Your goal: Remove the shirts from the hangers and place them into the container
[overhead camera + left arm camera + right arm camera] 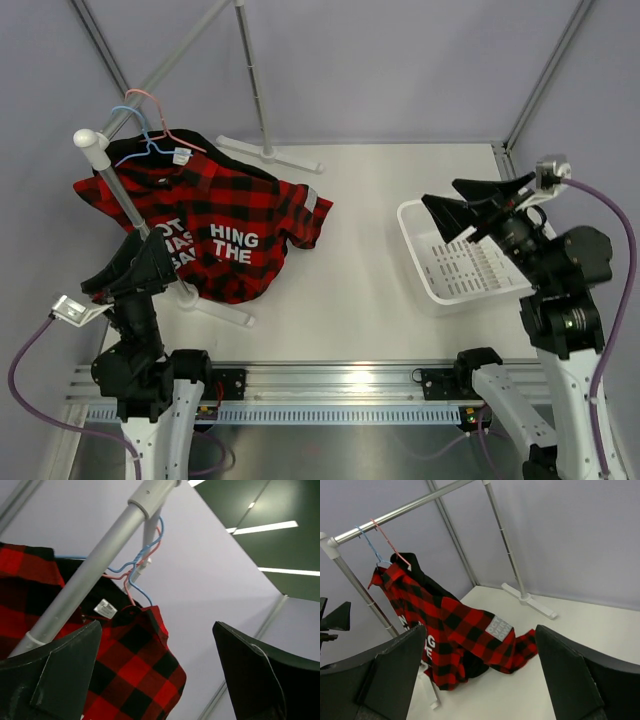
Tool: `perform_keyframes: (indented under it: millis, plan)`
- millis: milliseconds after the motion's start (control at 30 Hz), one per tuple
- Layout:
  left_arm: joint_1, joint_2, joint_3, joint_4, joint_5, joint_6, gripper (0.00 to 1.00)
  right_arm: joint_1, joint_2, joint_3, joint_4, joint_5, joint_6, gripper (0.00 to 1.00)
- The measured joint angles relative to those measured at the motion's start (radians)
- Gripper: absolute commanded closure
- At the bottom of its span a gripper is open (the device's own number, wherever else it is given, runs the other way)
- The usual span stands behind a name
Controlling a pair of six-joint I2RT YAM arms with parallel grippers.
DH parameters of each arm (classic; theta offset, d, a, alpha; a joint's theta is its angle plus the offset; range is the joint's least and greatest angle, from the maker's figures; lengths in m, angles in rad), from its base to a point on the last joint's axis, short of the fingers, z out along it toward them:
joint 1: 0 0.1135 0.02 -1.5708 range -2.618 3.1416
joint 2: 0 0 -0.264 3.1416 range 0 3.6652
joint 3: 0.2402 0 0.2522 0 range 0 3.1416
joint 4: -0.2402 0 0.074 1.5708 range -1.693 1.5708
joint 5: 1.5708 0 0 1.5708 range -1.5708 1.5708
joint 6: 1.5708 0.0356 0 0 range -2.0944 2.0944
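Note:
The red-and-black plaid shirt hangs from the rack at the left, and its lower part with white lettering hangs down beside the rack pole. A black shirt hangs behind it, mostly covered. The light blue hanger and the pink hanger hook over the rack bar side by side. The white container stands on the right with nothing in it. My left gripper is open below the plaid shirt's collar, beside the rack pole. My right gripper is open above the container's left end.
The grey-white rack pole rises just in front of my left gripper, with its foot on the table. A second rack foot lies at the back. Purple walls close the table on three sides.

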Motion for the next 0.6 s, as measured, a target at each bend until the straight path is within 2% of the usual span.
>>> perform_keyframes:
  millis: [133,233,367,467,600]
  plan:
    - [0.001,-0.001,0.177,-0.335,-0.049,0.001,0.01,0.004,0.137,0.002,0.132,-0.082,0.077,0.01]
    - [0.001,-0.004,0.291,-0.563,-0.067,0.012,0.01,0.059,0.246,0.066,0.183,-0.098,0.103,0.01]
    - [0.000,0.011,0.367,-0.793,-0.114,-0.045,0.01,0.230,0.477,0.327,0.131,-0.059,0.061,0.01]
    - [-0.012,0.059,0.368,-0.882,-0.112,-0.092,0.01,0.344,0.644,0.512,0.102,-0.027,0.012,0.01]
    - [-0.019,0.139,0.369,-0.964,-0.098,-0.114,0.01,0.426,0.826,0.695,0.035,-0.029,-0.044,0.20]
